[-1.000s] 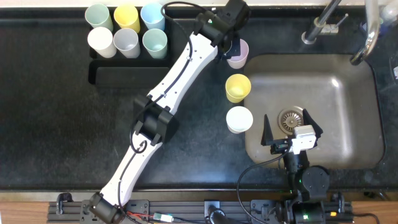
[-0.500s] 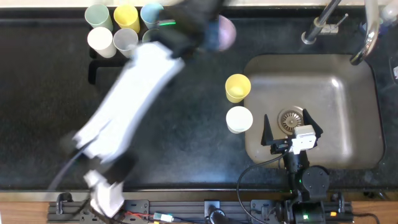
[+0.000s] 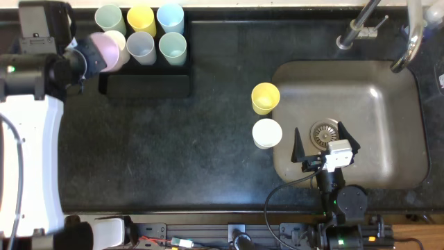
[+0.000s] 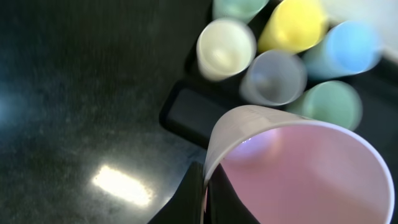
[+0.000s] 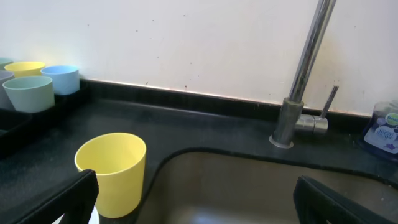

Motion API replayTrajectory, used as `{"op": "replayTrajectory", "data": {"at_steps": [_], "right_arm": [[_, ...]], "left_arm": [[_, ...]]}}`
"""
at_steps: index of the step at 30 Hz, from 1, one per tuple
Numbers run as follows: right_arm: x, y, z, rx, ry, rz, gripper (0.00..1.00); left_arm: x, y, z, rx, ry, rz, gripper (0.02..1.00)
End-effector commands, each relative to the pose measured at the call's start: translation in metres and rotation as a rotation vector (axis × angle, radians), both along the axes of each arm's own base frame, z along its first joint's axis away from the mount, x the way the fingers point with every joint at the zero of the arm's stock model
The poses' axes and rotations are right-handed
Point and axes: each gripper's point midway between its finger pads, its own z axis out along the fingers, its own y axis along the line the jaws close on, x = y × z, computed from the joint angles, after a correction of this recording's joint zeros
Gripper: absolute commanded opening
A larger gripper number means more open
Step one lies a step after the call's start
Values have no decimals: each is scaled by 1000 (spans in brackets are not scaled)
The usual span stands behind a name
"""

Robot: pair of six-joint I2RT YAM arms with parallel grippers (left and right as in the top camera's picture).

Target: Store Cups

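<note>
Swung my left gripper (image 4: 208,186) from beside the steel sink (image 3: 388,139) over to the black cup tray (image 3: 146,87), left end, jaws clenched on the rim of the pale pink plastic cup (image 3: 104,50). Right gripper (image 3: 324,144) idles wide open. Drop-in next, I reckon.

The pink cup (image 4: 298,168) runs off the left wrist view's edge, so its base is unseen, and it covers part of the black tray (image 4: 186,115) (the grey cup (image 4: 273,76) and green cup (image 4: 329,104) beyond are blurred). From above it hides most of the white tray cup (image 3: 123,40). In the right wrist view, the white cup (image 5: 115,171) loses its base at the edge and the faucet (image 5: 308,74) loses its top.
</note>
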Motion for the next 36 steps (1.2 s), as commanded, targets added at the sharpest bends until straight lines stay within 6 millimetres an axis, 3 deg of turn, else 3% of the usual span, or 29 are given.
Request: {"op": "replayTrajectory", "data": {"at_steps": [1, 14, 23, 36], "right_arm": [[0, -1, -3, -3, -2, -2, 998], [0, -1, -3, -3, -2, -2, 996], [0, -1, -3, -3, -2, -2, 998], [0, -1, -3, -3, -2, -2, 998]], "left_arm": [[2, 3, -21, -10, 30, -56, 36], [27, 21, -89, -28, 168, -30, 36], [34, 41, -112, -68, 190, 14, 36], [50, 46, -144, -99, 216, 16, 36]]}}
